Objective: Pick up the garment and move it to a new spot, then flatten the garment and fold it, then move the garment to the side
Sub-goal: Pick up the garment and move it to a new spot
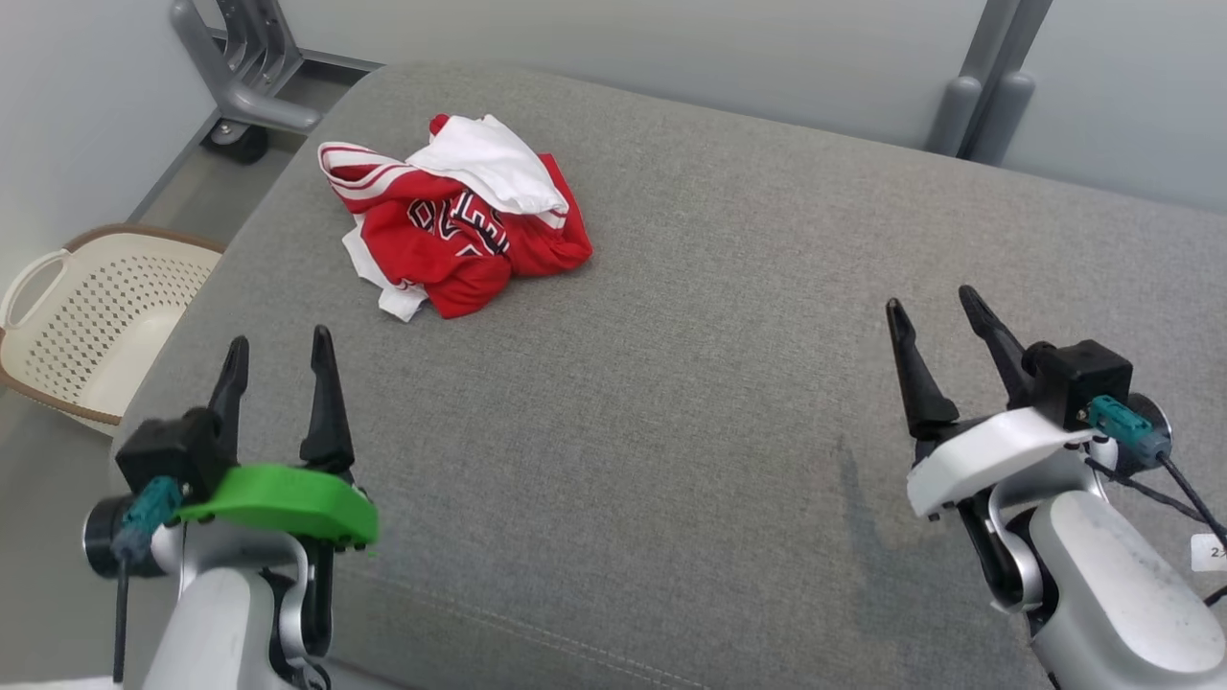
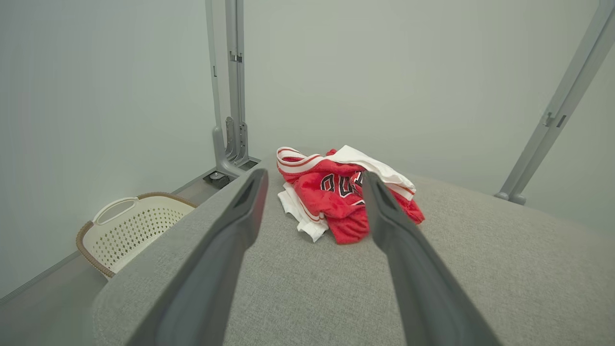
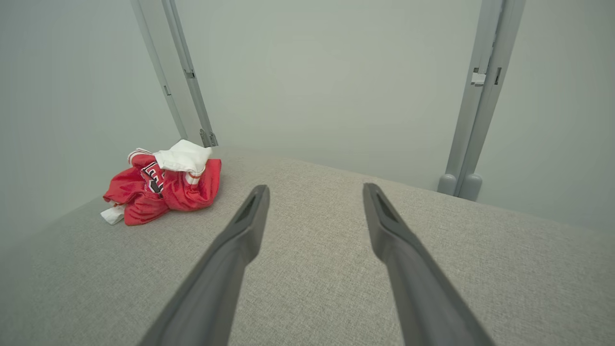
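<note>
Half burying black lettering on the crumpled red garment (image 1: 460, 240) under a white fold, lying far left on the grey cushion (image 1: 671, 383). Holding left gripper (image 1: 280, 337) and right gripper (image 1: 930, 297) fingers apart, well short.

You have bare grey woven upholstery (image 1: 690, 402) running from your left gripper (image 1: 280, 337) straight up to the crumpled red-and-white jersey (image 1: 460, 225). From your right gripper (image 1: 932, 299) it is a longer diagonal, also over bare fabric. The cushion's left edge drops away, and a cream perforated plastic basket with a brown rim (image 1: 96, 316) sits on the floor just beside it. Grey metal frame posts stand behind the far edge, a castered one (image 1: 251, 81) beyond the jersey and another (image 1: 987, 105) at far right. A pale wall closes the back.
</note>
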You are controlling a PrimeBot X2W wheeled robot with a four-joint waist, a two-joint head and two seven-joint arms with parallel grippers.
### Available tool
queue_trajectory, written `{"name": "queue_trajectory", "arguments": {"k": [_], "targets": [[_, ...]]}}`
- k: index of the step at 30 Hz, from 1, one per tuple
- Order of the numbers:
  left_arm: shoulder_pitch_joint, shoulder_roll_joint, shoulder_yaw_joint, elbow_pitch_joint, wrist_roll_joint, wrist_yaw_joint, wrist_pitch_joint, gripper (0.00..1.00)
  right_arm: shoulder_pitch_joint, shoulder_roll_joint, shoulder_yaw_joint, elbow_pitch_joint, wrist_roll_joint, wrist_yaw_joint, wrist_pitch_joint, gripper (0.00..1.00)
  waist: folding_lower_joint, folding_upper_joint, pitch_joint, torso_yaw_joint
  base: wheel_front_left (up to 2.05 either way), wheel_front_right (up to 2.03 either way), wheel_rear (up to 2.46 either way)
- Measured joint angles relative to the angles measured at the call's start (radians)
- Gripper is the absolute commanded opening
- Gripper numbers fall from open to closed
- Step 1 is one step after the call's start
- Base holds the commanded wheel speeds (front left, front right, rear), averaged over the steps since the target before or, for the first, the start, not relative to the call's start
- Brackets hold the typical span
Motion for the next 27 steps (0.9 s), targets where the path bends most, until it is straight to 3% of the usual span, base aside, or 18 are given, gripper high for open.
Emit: {"name": "queue_trajectory", "arguments": {"k": [9, 16, 27], "targets": [[-0.260, 0.016, 0.025, 0.107, -0.011, 0.000, 0.129, 1.00, -0.090, -0.034, 0.002, -0.067, -0.042, -0.006, 0.052, 1.00, 0.0000, 0.0000, 0.075, -0.043, 0.00, 0.00, 0.00], [-0.433, 0.019, 0.068, 0.271, -0.018, 0.002, 0.253, 1.00, -0.154, -0.059, 0.021, -0.125, -0.073, -0.006, 0.107, 1.00, 0.0000, 0.0000, 0.147, -0.104, 0.00, 0.00, 0.00], [-0.607, 0.014, 0.134, 0.416, -0.024, 0.009, 0.326, 1.00, -0.225, -0.117, 0.020, -0.219, -0.114, 0.003, 0.181, 1.00, 0.0000, 0.0000, 0.258, -0.199, 0.00, 0.00, 0.00]]}}
